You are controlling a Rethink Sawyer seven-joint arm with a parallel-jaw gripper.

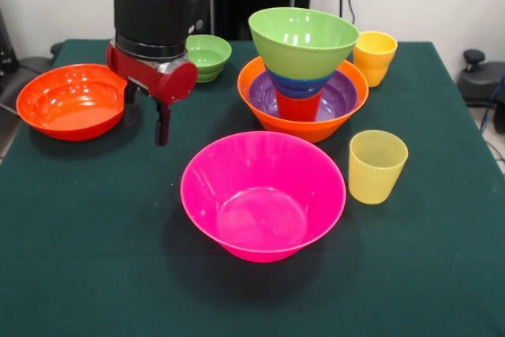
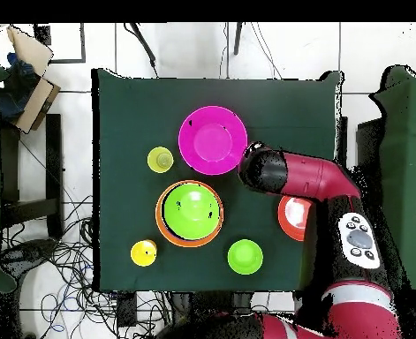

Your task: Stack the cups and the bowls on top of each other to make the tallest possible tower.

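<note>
Claw hangs left of tower, between red bowl and pink bowl — empty, open. Tower: orange bowl base, purple bowl, red cup, blue, green bowl topmost. Pale cup right of pink bowl.

Overhead — arm beside pink bowl; tower mid-table; yellow cup, small green bowl near it.

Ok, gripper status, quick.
Gripper: holding nothing, hanging between the red-orange bowl and the pink bowl; open.
</note>
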